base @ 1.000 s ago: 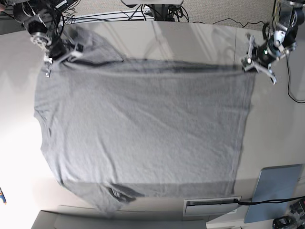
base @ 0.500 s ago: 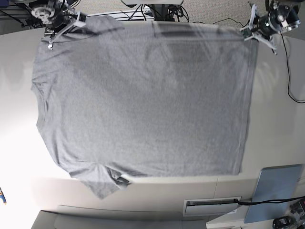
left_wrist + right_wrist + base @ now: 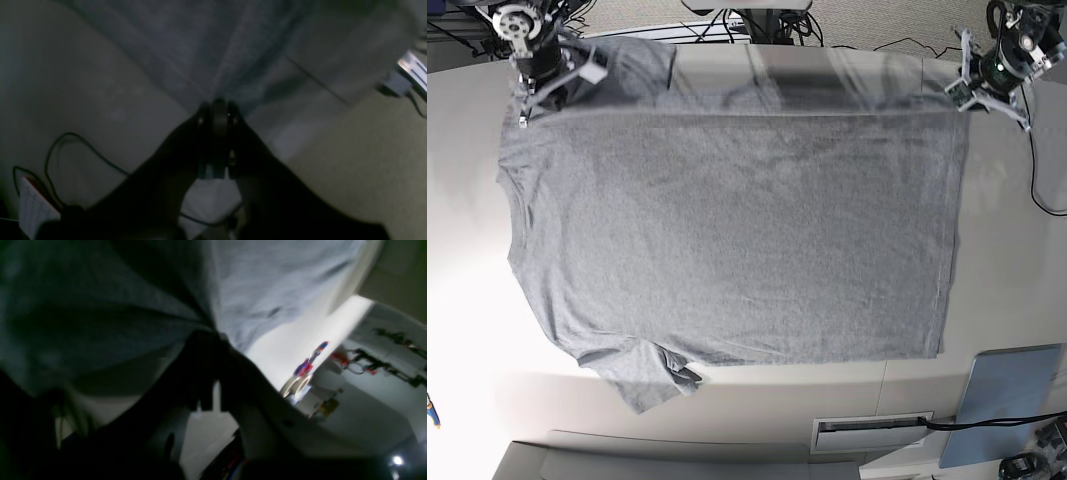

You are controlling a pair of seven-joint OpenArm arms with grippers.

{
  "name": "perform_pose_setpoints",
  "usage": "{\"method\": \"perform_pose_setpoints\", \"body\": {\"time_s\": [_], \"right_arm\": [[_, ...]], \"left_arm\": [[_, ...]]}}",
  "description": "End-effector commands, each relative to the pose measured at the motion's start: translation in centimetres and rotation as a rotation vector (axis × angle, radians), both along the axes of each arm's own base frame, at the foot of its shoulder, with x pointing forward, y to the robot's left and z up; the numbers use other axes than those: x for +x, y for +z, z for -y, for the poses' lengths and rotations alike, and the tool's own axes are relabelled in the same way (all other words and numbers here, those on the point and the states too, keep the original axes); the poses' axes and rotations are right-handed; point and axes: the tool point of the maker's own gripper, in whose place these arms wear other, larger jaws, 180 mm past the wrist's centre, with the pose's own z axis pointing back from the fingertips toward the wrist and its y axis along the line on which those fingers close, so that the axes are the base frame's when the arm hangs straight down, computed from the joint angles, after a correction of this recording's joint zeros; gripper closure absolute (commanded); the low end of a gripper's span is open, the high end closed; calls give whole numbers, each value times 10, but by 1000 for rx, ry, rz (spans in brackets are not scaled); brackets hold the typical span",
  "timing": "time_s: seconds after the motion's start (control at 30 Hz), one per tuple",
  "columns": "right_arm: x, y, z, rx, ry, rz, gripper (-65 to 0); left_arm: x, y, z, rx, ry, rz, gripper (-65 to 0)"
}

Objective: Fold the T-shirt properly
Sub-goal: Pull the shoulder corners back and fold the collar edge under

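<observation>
The heather-grey T-shirt (image 3: 727,230) hangs stretched between my two grippers, plain side showing, its lower edge and one sleeve (image 3: 642,375) over the table's near part. My left gripper (image 3: 962,98) is shut on the shirt's top right corner; the left wrist view shows its jaws (image 3: 218,108) pinching the fabric (image 3: 206,50). My right gripper (image 3: 532,100) is shut on the top left corner by the other sleeve; in the right wrist view its jaws (image 3: 206,336) clamp dark folds of cloth (image 3: 100,306).
A flat grey-blue rigid panel (image 3: 1007,390) lies at the front right. A white slotted unit (image 3: 872,432) sits at the front edge. Cables (image 3: 727,25) run behind the table. A black cable (image 3: 1039,180) hangs at the right.
Both grippers lifted the shirt up and back. The shirt's lower edge slid back from the front edge, and the shirt now shows flatter and wider.
</observation>
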Motion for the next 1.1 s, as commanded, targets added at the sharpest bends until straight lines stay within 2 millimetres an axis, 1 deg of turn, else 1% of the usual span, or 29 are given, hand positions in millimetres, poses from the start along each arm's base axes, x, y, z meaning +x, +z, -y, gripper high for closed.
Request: {"method": "perform_pose_setpoints", "body": {"time_s": [0.0,0.1,0.27,0.37,0.5,0.73,0.8,0.97,1.07], "right_arm": [[13,11,-3,8,18,51,0],[32,15,-8,68,13,80,0],[58,10,0,119,-13,100,0],[75,15,5,135,-31,132,0],[94,23,4,175,-45,160,0],[116,30,6,211,-59,187,0],[120,27,7,206,-57,187,0],[129,15,-3,183,-15,165,0],[138,13,-3,144,5,176,0]], "left_arm": [[11,9,-2,8,-4,40,0],[22,10,0,-4,16,70,0],[34,6,2,-33,69,105,0],[43,4,5,-65,91,130,0],[58,3,5,-88,127,161,0],[79,4,4,-110,151,193,0],[82,3,4,-115,151,191,0],[86,3,1,-113,159,197,0],[86,3,1,-113,159,196,0]]}}
